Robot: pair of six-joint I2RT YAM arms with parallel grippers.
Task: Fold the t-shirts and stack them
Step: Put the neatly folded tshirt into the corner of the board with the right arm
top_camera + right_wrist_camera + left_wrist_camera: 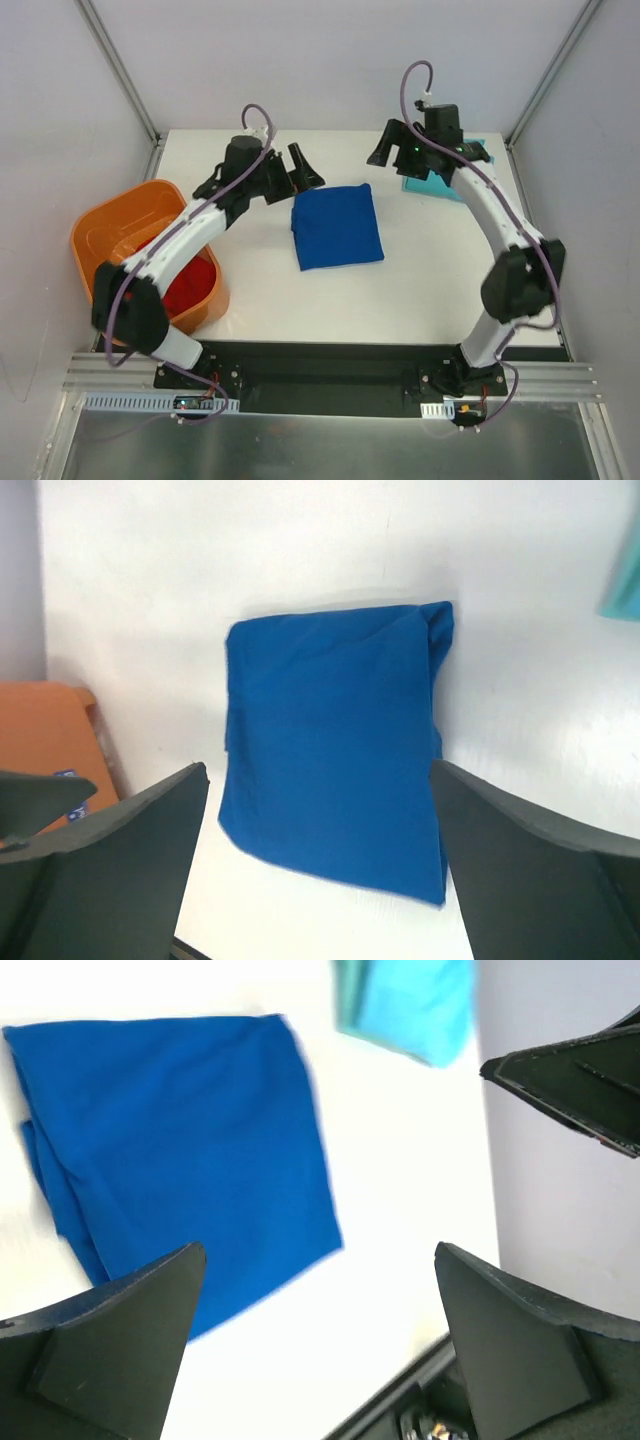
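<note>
A royal blue t-shirt [337, 226] lies folded into a rectangle in the middle of the white table [400, 290]; it also shows in the left wrist view [170, 1150] and the right wrist view [330, 750]. A light teal t-shirt [440, 187] lies at the back right, mostly hidden under the right arm, with a corner in view [405, 1005] [625, 580]. A red t-shirt [190, 285] sits in the orange tub. My left gripper [258, 175] [318, 1250] hovers open left of the blue shirt. My right gripper [428, 150] [318, 768] hovers open above the back right, empty.
The orange plastic tub [110, 215] [40, 730] stands off the table's left edge. Grey walls with metal corner posts close in the back and sides. A black base plate [330, 365] runs along the near edge between the arm mounts.
</note>
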